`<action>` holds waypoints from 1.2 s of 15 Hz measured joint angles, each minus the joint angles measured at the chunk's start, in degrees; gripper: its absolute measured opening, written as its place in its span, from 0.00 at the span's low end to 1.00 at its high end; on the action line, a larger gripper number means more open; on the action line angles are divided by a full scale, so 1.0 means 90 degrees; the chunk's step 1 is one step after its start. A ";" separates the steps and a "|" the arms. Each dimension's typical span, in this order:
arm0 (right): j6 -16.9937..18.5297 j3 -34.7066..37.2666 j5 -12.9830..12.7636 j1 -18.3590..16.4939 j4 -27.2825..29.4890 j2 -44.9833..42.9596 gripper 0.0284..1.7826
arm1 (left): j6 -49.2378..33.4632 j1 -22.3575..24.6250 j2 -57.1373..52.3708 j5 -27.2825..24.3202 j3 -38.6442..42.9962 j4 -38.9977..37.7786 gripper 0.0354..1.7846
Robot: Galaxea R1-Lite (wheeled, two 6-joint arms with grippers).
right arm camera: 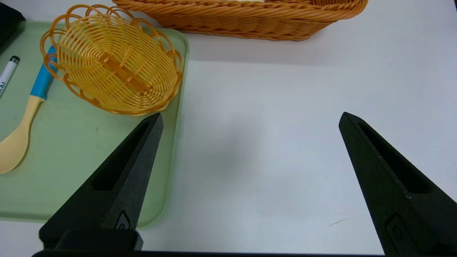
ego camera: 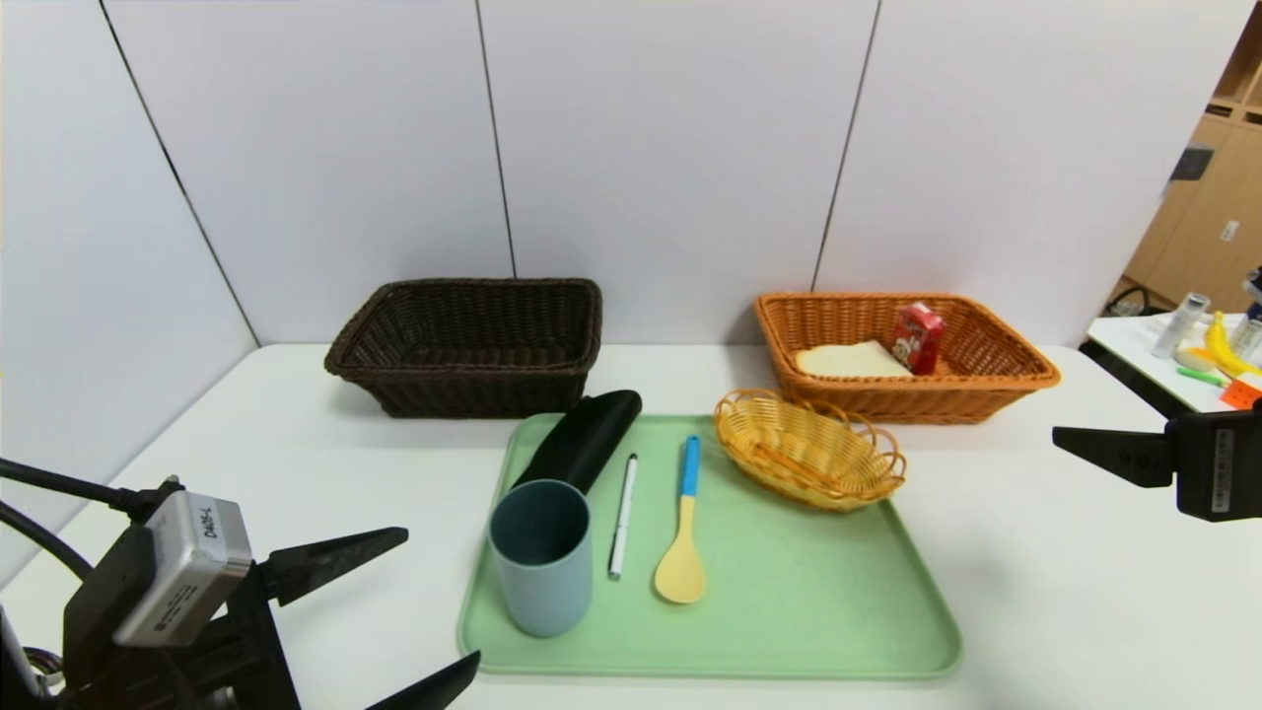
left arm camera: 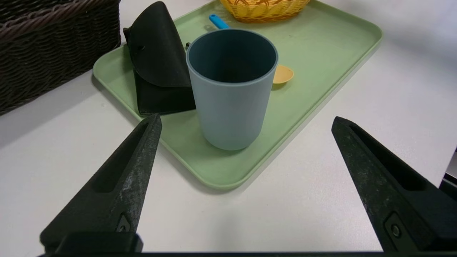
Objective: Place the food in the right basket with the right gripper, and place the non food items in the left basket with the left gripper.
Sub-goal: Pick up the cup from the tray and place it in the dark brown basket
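The bread slice (ego camera: 854, 360) and the red drink carton (ego camera: 917, 338) lie in the orange-tan right basket (ego camera: 1016, 363). The dark brown left basket (ego camera: 463, 340) holds nothing I can see. On the green tray (ego camera: 789, 592) stand the grey-blue cup (ego camera: 541, 557), the black case (ego camera: 584, 439), the white pen (ego camera: 622, 515) and the yellow spoon with blue handle (ego camera: 682, 532). My left gripper (ego camera: 439, 597) is open and empty, low at the front left, facing the cup (left arm camera: 232, 89). My right gripper (right arm camera: 250, 119) is open and empty over bare table right of the tray.
A small oval yellow wicker basket (ego camera: 808, 449) sits on the tray's back right corner. A side table (ego camera: 1173, 360) with bottles and a banana stands at the far right. White wall panels close the back.
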 joint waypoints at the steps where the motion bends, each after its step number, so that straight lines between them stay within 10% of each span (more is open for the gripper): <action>1: 0.0003 0.0005 -0.0005 -0.0003 -0.0003 -0.0019 0.95 | 0.0008 -0.0007 0.0119 0.0005 -0.0046 -0.0098 0.94; 18: 0.0011 -0.0051 0.0001 -0.0003 -0.0080 -0.0039 0.95 | 0.0030 -0.0184 0.3501 0.0333 0.0018 -0.3607 0.94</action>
